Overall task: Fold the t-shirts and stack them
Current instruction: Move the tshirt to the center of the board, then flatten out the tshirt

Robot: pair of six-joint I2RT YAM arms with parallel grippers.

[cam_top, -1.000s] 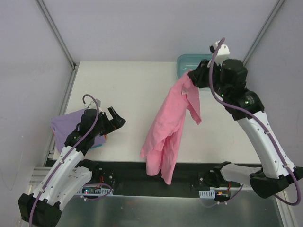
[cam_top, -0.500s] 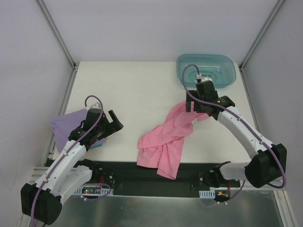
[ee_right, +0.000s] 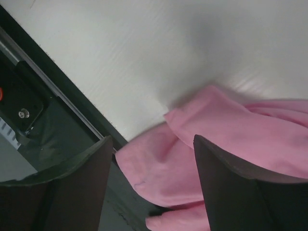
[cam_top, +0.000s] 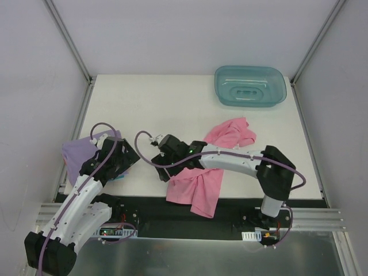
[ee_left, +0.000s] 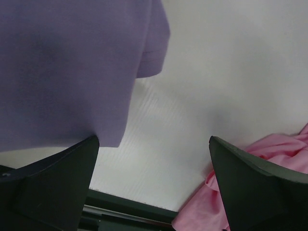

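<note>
1. Dropped from the right arm's earlier raised hold, the pink t-shirt [cam_top: 201,172] now lies crumpled on the white surface [cam_top: 167,109], and that arm has swung low across it.
2. Pink cloth runs from a bunched end just in front of the teal tub [cam_top: 250,86] to a near end draped over the surface's front edge.
3. Left of the pink t-shirt, the lavender t-shirt [cam_top: 77,154] lies at the surface's left edge, partly under the left arm.
4. Beside the pink t-shirt's left end, the right gripper [ee_right: 151,159] has its jaws spread above the cloth, gripping nothing.
5. Between the two shirts, the left gripper [ee_left: 154,185] hangs with jaws spread wide, empty, the lavender hem just above it in the wrist view.
</note>
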